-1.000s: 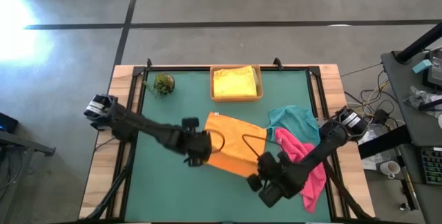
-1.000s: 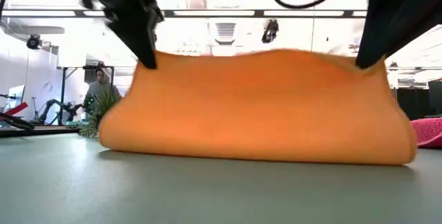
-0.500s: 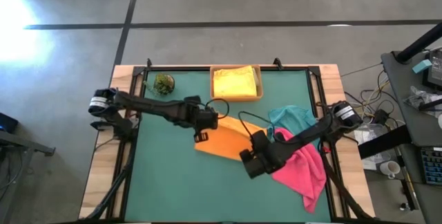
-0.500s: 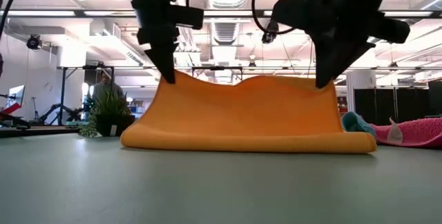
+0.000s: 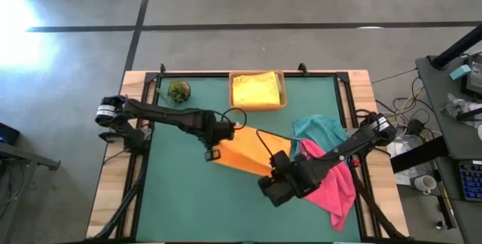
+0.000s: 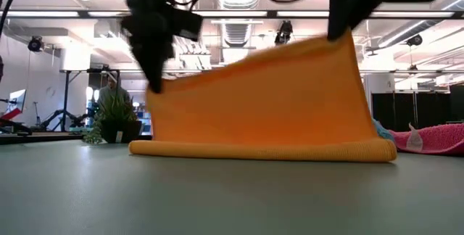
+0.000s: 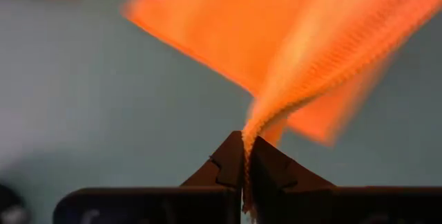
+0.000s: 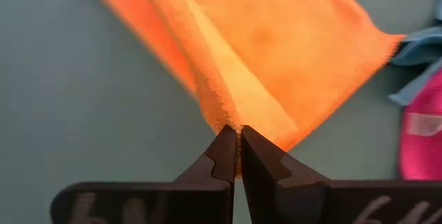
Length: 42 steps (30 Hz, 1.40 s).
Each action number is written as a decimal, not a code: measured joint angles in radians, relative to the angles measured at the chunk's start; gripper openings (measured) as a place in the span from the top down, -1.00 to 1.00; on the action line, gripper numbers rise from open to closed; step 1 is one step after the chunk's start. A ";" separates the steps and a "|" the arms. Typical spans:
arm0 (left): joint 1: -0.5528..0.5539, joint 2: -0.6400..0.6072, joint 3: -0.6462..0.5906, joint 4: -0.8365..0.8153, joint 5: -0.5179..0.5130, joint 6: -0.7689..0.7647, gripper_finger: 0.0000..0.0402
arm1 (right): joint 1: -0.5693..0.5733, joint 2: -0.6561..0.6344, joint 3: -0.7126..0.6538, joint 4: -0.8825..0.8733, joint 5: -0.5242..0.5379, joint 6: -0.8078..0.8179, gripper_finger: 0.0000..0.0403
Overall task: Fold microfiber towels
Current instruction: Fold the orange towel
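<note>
An orange microfiber towel (image 5: 242,154) stands up from the table as a raised sheet (image 6: 268,97), and its lower fold (image 6: 261,150) rests on the green mat. My left gripper (image 5: 217,141) is shut on the sheet's upper left corner (image 6: 156,90). My right gripper (image 5: 276,179) is shut on the upper right corner (image 6: 346,38), which is held higher. A yellow towel (image 5: 256,89) lies in the tan tray. A teal towel (image 5: 320,129) and a pink towel (image 5: 333,184) lie crumpled at the right. My left gripper pinches the towel's upper left corner (image 7: 253,128) between its two fingertips, coming from above and pointing steeply down. The cloth bunches at the tips, then spreads down to the table. My right gripper pinches the upper right corner (image 8: 226,122) between its fingertips, slanting down from above. This corner is lifted higher than the left one, so the top edge slopes; the lower fold stays on the table.
The tan tray (image 5: 232,93) stands at the far edge in the middle. A green plant ball (image 5: 178,91) sits at the far left. Bare green mat (image 5: 181,199) lies toward the near left. A person shows in the room beyond (image 6: 109,93).
Both grippers have carried the towel's held edge toward the far edge, and the lower fold has slid away along the mat. In the last half second my right gripper has risen, lifting its corner above the left one. Both stayed shut.
</note>
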 joint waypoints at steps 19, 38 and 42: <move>-0.263 -0.075 -0.003 -0.020 0.391 -0.106 1.00 | 0.195 0.041 0.058 0.084 -0.014 0.262 0.96; -0.113 -0.072 -0.072 0.131 -0.043 -0.096 1.00 | 0.063 0.137 0.007 -0.224 0.088 0.271 0.96; -0.066 -0.072 -0.115 0.206 -0.043 -0.067 1.00 | 0.022 0.137 -0.036 -0.216 0.087 0.231 0.96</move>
